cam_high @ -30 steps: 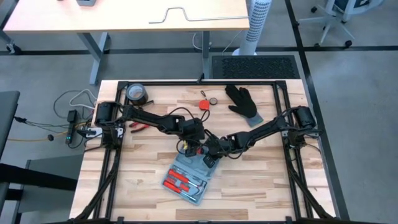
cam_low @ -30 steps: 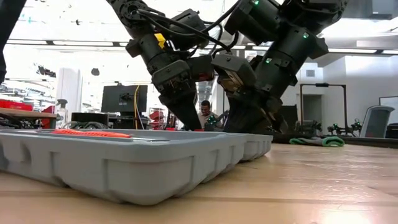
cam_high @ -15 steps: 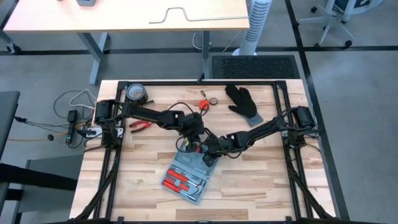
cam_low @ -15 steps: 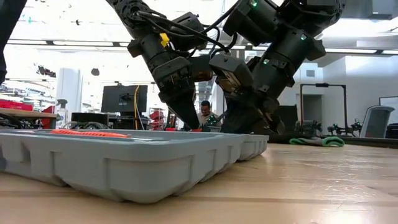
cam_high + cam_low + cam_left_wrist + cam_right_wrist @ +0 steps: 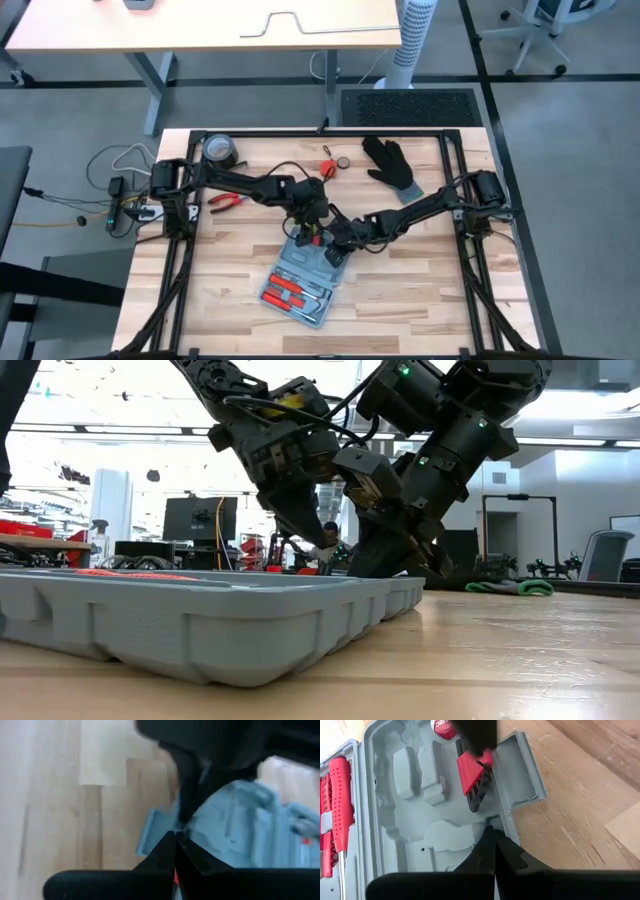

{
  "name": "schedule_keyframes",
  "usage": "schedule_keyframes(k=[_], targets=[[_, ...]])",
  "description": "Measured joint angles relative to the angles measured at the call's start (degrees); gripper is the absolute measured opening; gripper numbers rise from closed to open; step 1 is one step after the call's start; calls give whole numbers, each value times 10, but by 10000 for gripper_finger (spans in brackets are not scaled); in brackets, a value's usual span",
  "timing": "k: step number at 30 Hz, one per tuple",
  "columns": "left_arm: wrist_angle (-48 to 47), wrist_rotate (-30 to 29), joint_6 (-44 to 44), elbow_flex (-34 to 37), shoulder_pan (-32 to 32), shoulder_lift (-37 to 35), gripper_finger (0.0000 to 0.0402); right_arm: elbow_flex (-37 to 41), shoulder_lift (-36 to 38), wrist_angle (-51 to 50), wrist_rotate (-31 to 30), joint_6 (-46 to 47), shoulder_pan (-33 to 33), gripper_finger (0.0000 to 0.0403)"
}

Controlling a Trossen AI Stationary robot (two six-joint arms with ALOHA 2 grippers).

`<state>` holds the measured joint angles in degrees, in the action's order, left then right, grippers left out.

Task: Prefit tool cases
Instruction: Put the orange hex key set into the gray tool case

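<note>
The blue-grey tool case [image 5: 300, 285] lies open on the table's middle, near side, with red-handled tools [image 5: 337, 805] in its grey recesses. My left gripper [image 5: 312, 232] is over the case's far end, shut on a red key holder [image 5: 472, 772] with black keys. My right gripper [image 5: 335, 248] stands right beside it, shut, its tips [image 5: 493, 837] at the case's far rim next to the handle tab [image 5: 520, 770]. In the low view both grippers come down behind the case [image 5: 200, 620]. My left gripper pinches the red key holder by its upper end [image 5: 481, 756] between its two fingers, coming from above and slanting down. The holder's lower end with the black keys [image 5: 477, 795] sits inside the case's far corner recess. My right gripper touches the case's far rim [image 5: 506, 827] beside the handle tab with its shut fingertips, slanting down from the table's right. The case lies flat on the table.
A black glove [image 5: 392, 165] lies at the far right, a dark tape roll [image 5: 218, 150] in the far left corner, red-handled pliers [image 5: 225, 201] at the left, and a small red piece [image 5: 327, 167] with a ring at the far middle. Bare wood lies on the near side.
My left gripper has lifted a little, its wrist going slightly toward the table's far edge and tipping over the case's far end with the red holder. My right gripper has stayed at the rim. The case's far end has slid slightly.
</note>
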<state>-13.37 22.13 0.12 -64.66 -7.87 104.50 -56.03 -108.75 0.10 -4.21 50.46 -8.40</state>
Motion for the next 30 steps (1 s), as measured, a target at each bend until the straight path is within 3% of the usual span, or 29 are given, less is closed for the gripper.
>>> schedule_keyframes(k=[9, 18, 30], targets=[[0, -88, 13, 1, 15, 5, 0, 1, 0, 2, 2, -2, 5, 0], [-5, -69, 27, 1, 16, 5, 0, 1, 0, 4, 3, -4, 11, 0], [-1, -99, 47, 18, 23, 6, 0, 1, 1, 5, 13, -14, 22, 0]])
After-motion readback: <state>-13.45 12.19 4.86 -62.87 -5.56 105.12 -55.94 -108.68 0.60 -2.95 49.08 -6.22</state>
